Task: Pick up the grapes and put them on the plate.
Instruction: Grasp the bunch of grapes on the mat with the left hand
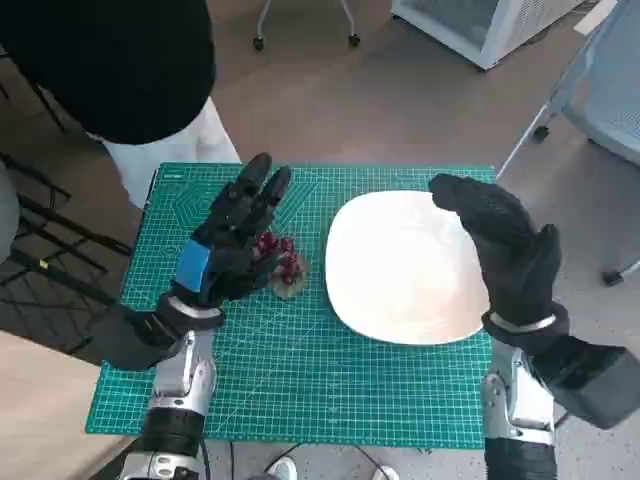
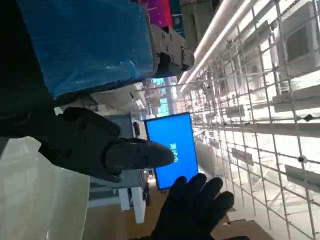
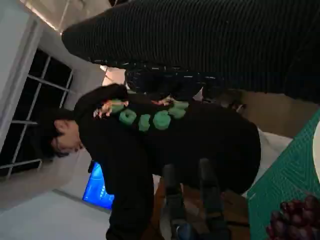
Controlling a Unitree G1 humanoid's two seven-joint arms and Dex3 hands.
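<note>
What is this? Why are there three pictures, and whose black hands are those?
Those are a robot's hands. The big picture is from a camera on its head, looking down at a green mat on a small table. The other two come from cameras behind each wrist, so they look tilted and odd. The left hand, with blue tape on it, is right over a bunch of red grapes; it is not gripping them. The right hand, in a knitted glove, is open above the edge of a white plate, which has nothing on it. A person in dark clothes stands by the table.
</note>
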